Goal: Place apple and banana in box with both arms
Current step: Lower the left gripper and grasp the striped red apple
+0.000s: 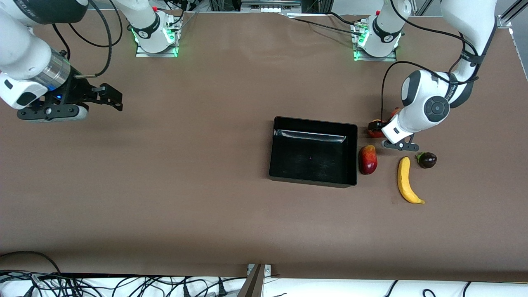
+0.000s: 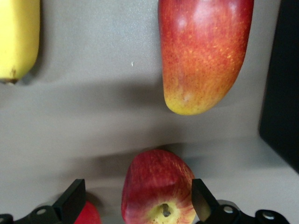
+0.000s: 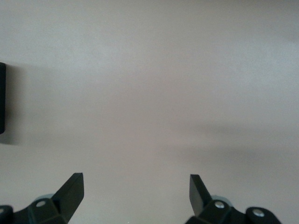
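Our left gripper [image 2: 135, 205] is down low over the apple [image 2: 159, 193], fingers wide apart with the fruit sitting between them, nothing clamped yet. In the front view the apple [image 1: 376, 128] sits on the table just off the box's [image 1: 313, 151] corner at the left arm's end, mostly hidden by our wrist. Banana [image 1: 406, 181] lies on the table nearer the front camera than the apple, well clear of the box. Box holds no fruit so far.

Our right gripper [image 1: 109, 97] is moving high over bare table at the right arm's end, fingers fully spread, holding nothing.

Risks as we see them:
- A second red fruit [image 2: 86, 214] sits right at one left finger [image 2: 72, 200]. Closing could nudge it or pinch it against the apple.
- Apple is round and glossy, so an off-centre close could squirt it out toward the mango [image 2: 203, 53] or the box wall.
- Mango lies just beside the box, between the apple and the banana, so a low carry could clip it.
- Dark fruit [image 1: 427, 160] sits near the banana's tip. Our right arm has to cross the whole table for the banana, so both arms crowd the same corner and could collide.
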`<control>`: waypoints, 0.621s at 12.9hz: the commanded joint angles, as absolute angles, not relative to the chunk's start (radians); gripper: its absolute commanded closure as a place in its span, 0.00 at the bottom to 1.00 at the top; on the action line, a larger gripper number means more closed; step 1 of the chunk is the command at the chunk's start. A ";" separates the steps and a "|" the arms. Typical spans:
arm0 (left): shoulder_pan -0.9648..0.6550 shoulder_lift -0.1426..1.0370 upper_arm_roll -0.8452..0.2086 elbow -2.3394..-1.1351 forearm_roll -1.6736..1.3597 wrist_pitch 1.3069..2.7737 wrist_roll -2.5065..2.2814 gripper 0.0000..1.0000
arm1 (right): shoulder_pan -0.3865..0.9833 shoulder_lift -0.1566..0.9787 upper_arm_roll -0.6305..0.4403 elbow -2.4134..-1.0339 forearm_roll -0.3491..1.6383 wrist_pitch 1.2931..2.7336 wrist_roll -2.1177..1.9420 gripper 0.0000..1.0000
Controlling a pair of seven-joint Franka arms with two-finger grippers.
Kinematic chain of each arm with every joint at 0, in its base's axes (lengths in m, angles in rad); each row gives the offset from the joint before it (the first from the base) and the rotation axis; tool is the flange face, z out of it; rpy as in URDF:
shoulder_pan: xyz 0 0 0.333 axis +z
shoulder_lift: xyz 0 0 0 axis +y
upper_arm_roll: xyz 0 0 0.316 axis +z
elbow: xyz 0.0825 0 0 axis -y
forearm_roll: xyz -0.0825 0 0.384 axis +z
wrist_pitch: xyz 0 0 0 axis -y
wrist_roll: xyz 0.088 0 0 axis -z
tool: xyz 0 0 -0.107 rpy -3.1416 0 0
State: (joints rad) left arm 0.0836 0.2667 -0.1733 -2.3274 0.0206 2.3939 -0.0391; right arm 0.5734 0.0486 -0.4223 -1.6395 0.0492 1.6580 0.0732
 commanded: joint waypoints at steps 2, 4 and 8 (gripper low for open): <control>0.094 0.233 -0.213 -2.367 -0.008 2.410 -0.132 0.00 | 0.253 0.017 -0.141 -1.667 0.029 1.672 -0.015 0.00; 0.095 0.236 -0.213 -2.367 -0.008 2.410 -0.140 0.00 | 0.035 0.017 0.063 -1.666 0.029 1.675 -0.017 0.00; 0.095 0.281 -0.210 -2.368 0.008 2.439 -0.138 0.00 | -0.083 0.012 0.195 -1.661 0.026 1.671 -0.018 0.00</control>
State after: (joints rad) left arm 0.0855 0.2677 -0.2031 -2.3547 0.0172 2.4135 -0.1375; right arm -0.0553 0.0406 0.1651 -1.6404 0.0402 1.6632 -0.0065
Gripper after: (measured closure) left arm 0.000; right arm 0.000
